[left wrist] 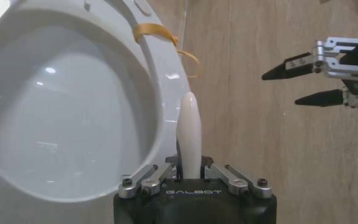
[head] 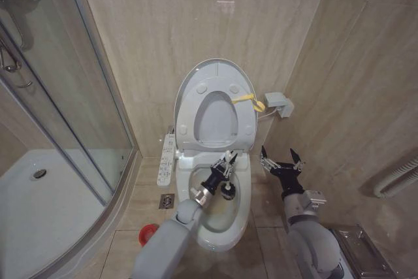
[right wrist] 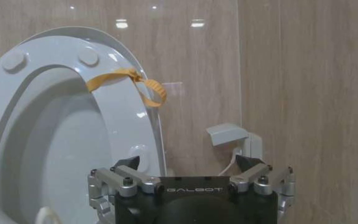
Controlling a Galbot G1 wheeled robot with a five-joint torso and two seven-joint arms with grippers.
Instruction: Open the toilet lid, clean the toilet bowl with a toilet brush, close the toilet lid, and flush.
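The toilet lid (head: pixel 215 65) stands raised against the wall with the ring seat (head: pixel 246 122) folded up in front of it; a yellow strap (head: pixel 248 100) loops round the seat. Below lies the toilet bowl (head: pixel 243 208), stained yellowish inside. My left gripper (head: pixel 225 166) is over the bowl, shut on the toilet brush (head: pixel 228 191), whose dark head hangs inside the bowl. In the left wrist view the white handle (left wrist: pixel 188 126) sticks up from the left gripper (left wrist: pixel 189 169). My right gripper (head: pixel 279 159) hovers open beside the bowl's right side, holding nothing (right wrist: pixel 190 163).
A glass shower enclosure (head: pixel 65 129) fills the left. A control panel (head: pixel 168 159) sits by the bowl's left side, with a floor drain (head: pixel 166 200) and a red cup holder (head: pixel 149 233) below it. A wall box (head: pixel 279 104) and a metal box (head: pixel 356 246) are to the right.
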